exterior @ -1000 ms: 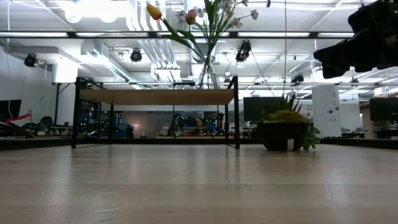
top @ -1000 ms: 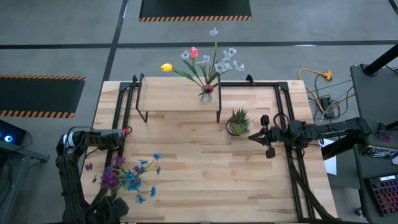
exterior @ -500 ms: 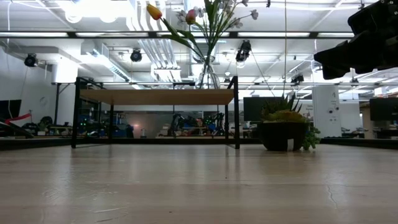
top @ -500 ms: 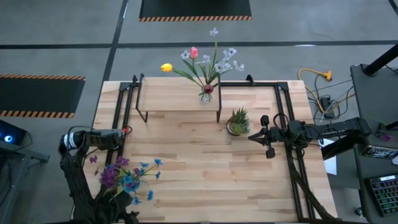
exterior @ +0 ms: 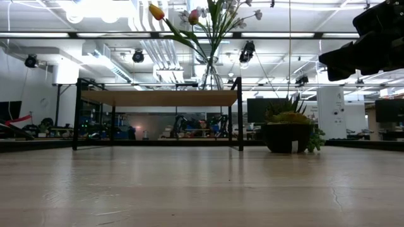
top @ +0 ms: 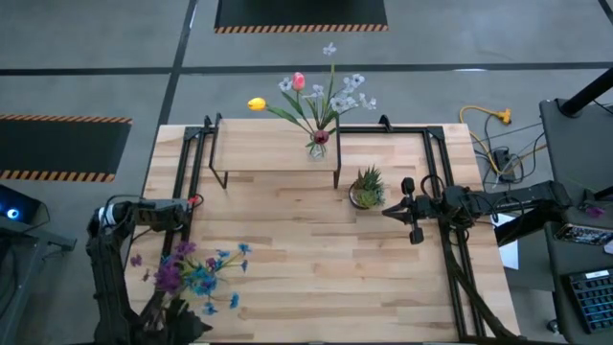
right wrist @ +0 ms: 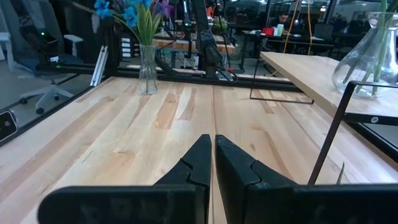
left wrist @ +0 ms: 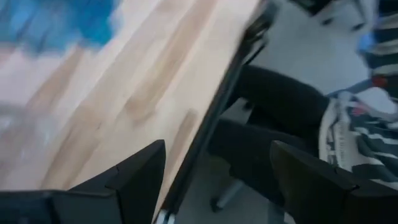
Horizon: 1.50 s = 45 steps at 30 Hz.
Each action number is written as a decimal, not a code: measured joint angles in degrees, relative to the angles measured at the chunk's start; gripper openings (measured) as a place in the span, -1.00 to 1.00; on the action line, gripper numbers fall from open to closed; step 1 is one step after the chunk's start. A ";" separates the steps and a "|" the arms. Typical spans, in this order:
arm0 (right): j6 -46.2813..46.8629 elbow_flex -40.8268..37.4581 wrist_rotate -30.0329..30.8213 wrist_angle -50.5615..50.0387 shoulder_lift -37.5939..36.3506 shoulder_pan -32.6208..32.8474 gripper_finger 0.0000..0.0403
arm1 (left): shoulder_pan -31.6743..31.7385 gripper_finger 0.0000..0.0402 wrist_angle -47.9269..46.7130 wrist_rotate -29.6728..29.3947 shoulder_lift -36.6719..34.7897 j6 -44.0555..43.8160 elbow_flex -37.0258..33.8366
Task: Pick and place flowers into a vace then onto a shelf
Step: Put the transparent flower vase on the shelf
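A clear glass vase with blue and purple flowers stands upright on its base near the table's near-left corner. My left gripper is open beside it, raised over that corner, with nothing between its fingers. The vase's blue blooms blur past in the left wrist view. A second glass vase with yellow, pink and white flowers stands on the light-wood shelf at the far edge. My right gripper is shut, hovering above the table's right half.
A spiky green potted plant sits just left of my right gripper, by the shelf's right leg. Black frame rails run along both sides of the table. Beyond the table edge, the left wrist view shows a dark chair and striped cloth.
My left arm has swung a little toward the right and back at the near-left corner. The blue and purple blooms swayed with it and now sit about where they were. The left wrist view is blurred by motion.
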 joint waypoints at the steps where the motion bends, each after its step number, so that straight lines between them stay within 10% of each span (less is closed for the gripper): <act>1: 0.04 0.00 0.00 -0.09 0.00 0.00 -0.94 | 0.00 0.35 0.02 -1.25 0.08 2.14 1.02; 25: 1.16 0.00 0.00 -0.79 0.00 0.00 -0.94 | -2.45 0.35 0.69 -0.39 15.06 17.17 24.43; 45: 0.94 0.00 0.02 -0.91 0.00 0.00 -0.94 | -2.85 0.35 0.10 0.65 17.62 3.12 9.25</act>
